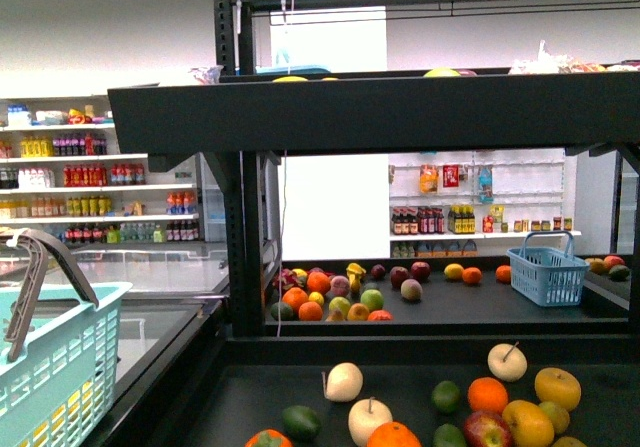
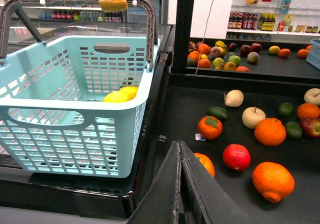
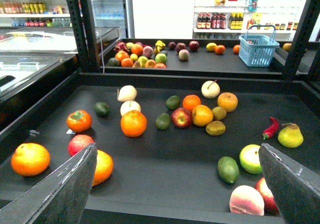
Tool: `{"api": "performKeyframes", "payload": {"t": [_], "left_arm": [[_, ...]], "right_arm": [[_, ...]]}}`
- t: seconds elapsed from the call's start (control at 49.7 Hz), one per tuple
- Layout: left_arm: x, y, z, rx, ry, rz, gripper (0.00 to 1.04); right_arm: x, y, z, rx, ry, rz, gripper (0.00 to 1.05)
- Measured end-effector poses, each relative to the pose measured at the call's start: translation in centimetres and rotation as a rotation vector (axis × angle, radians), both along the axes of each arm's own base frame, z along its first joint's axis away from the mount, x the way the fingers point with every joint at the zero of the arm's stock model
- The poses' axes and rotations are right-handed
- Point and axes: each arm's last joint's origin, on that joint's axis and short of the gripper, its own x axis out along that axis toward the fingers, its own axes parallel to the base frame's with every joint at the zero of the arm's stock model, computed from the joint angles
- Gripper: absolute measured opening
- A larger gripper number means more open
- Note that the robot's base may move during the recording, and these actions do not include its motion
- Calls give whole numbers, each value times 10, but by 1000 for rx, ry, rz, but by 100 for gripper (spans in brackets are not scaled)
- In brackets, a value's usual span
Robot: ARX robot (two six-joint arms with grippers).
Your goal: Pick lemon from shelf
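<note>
Only left wrist view showed lemons [image 2: 121, 94] inside the teal basket [image 2: 75, 134]; left jaws pressed together, right jaws wide over shelf [image 3: 170, 159]

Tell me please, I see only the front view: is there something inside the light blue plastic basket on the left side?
Observer: Yes. The left wrist view shows two small yellow fruits lying at the bottom of the light blue plastic basket. I cannot tell whether they are lemons.
Operator: No arm shows in my view. Is the right one ready to grasp?
Observer: In the right wrist view the right gripper is open. Its fingers stand wide apart above the black metal shelf deck, with nothing held between them.
</note>
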Motion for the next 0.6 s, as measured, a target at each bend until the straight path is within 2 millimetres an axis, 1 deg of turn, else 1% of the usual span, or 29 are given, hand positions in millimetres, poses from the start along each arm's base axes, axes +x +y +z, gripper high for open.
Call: {"api": "performKeyframes", "payload": {"t": [0.141,0.221,0.402,0.463,0.503,0.604], "left_arm": [[-3,0,-2,0,-3,0,2],[-4,0,-10,0,-10,0,2],[-7,0,-9,0,-13,0,2],[-13,0,-14,0,20,0,2],[-16,0,-13,1,6,0,2],[-18,0,-12,1,-8,0,2]], "right_arm": [[0,0,0,0,0,0,97],[0,0,0,0,0,0,97],[0,0,0,0,0,0,97],[0,0,0,0,0,0,97],[0,0,0,0,0,0,97],[0,0,0,0,0,1,97]]}}
